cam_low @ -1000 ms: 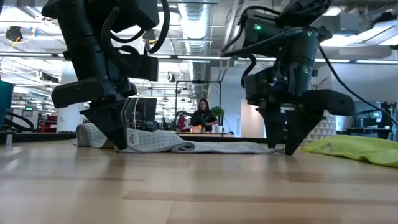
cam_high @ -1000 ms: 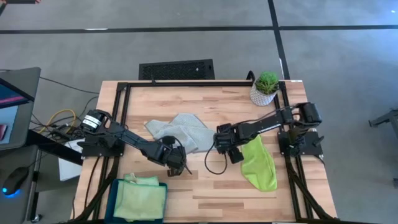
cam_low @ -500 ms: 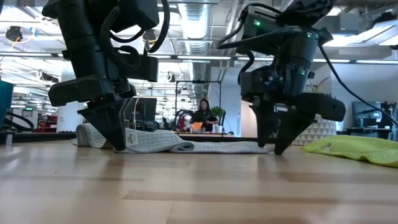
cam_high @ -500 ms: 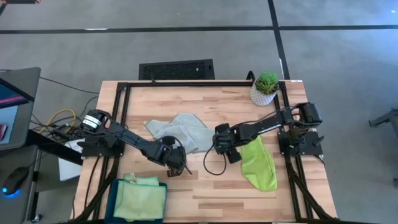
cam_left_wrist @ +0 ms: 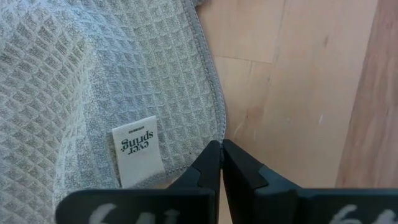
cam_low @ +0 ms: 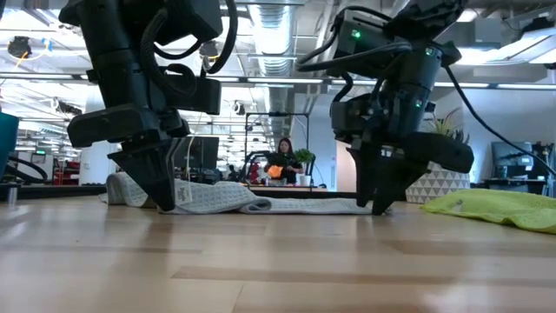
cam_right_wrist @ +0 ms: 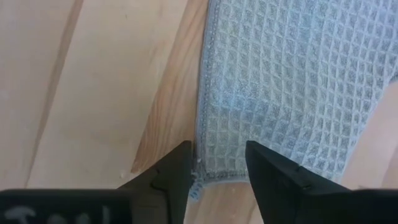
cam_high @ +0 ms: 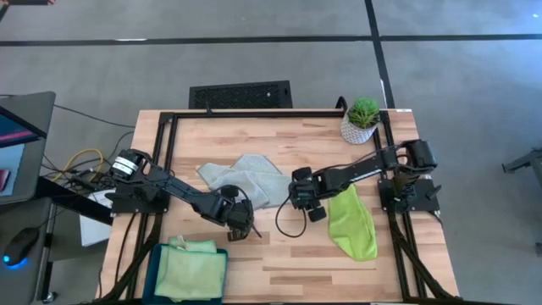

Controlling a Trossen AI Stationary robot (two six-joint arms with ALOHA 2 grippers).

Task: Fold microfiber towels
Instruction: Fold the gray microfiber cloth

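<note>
A pale grey-green towel lies crumpled on the wooden table, at its middle. My left gripper stands with its fingertips down at the towel's near corner, by the white label, and is shut there. My right gripper is open, tips down at the table; its fingers stand on either side of another corner of the towel without plainly touching it. A lime green towel lies flat to the right. My left gripper pinches the towel's corner between its two shut fingers, only at their tips, where the hemmed side edge ends. The fingers come from above, pointing down. The towel lies slack on the table; one layer or several, I cannot tell.
A teal bin with folded light green cloth stands at the near left. A potted plant stands at the far right corner. A black cable loop hangs from the right arm over the table. A person is in the room behind.
My right gripper has shifted slightly toward the table's left edge, at the grey-green towel's corner, narrowing but still open and low at the table. The towel lies as it did.
</note>
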